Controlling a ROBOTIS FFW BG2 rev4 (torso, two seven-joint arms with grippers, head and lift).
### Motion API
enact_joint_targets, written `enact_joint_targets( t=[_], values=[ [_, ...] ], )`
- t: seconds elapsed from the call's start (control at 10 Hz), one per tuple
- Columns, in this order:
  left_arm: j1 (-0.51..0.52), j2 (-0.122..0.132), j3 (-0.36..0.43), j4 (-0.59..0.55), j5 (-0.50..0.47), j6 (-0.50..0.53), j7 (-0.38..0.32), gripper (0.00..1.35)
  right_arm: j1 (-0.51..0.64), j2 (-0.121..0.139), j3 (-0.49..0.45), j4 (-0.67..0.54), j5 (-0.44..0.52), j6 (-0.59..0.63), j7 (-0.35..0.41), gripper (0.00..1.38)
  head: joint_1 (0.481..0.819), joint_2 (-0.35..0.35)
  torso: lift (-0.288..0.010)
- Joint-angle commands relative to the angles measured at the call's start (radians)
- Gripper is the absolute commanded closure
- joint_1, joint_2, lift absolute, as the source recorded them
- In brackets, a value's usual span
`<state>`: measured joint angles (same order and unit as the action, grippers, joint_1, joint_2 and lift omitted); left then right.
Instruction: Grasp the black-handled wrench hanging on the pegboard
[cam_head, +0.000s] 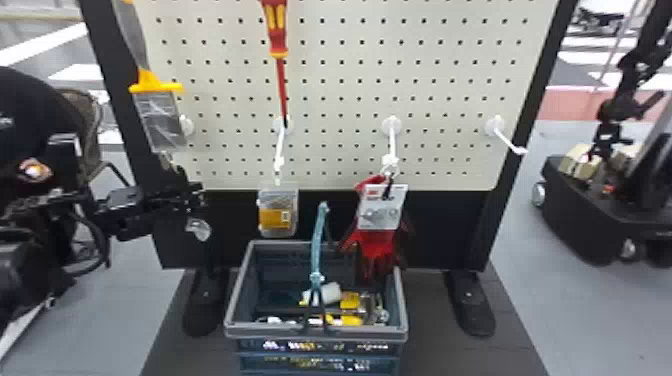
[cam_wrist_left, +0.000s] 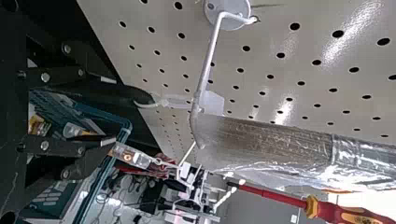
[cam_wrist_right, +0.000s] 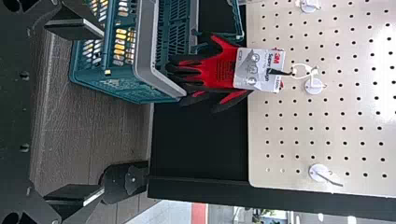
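The wrench hangs low from the leftmost white hook (cam_head: 186, 125) of the pegboard (cam_head: 350, 90). Its black handle (cam_wrist_left: 133, 93) is tied to the hook arm with a white tie, and a silvery end (cam_head: 199, 229) shows below. My left gripper (cam_head: 190, 200) comes in from the left at the board's lower left corner. It is closing (cam_wrist_left: 114, 109), with the handle between its fingers and close to one finger (cam_wrist_left: 70, 74). My right gripper (cam_wrist_right: 93, 112) is open with nothing in it, well back from the board and facing the red gloves (cam_wrist_right: 210, 70).
A clear-wrapped brush hangs from higher up, in front of the same hook. A red-and-yellow screwdriver (cam_head: 279, 55), a small pack (cam_head: 277, 210) and the red gloves (cam_head: 377, 240) hang further right. A grey-rimmed basket (cam_head: 315, 330) of items stands below. A black wheeled cart (cam_head: 600, 210) is at the right.
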<state>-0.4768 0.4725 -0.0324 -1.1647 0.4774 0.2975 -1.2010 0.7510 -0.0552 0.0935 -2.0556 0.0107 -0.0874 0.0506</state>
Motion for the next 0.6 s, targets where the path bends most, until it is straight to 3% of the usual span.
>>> enact_joint_targets(
  t=[0.0,0.5],
  values=[
    [-0.004,0.000,-0.004,0.000,0.004,-0.018,0.000,1.22,0.001,0.000,0.000,0.000,-0.001,0.000,0.000,0.13,0.549,0.000,-0.100],
    [-0.006,0.000,-0.006,0.000,0.015,-0.043,0.004,1.22,0.001,0.000,0.000,0.000,-0.001,0.000,0.000,0.13,0.549,0.000,-0.100]
  ],
)
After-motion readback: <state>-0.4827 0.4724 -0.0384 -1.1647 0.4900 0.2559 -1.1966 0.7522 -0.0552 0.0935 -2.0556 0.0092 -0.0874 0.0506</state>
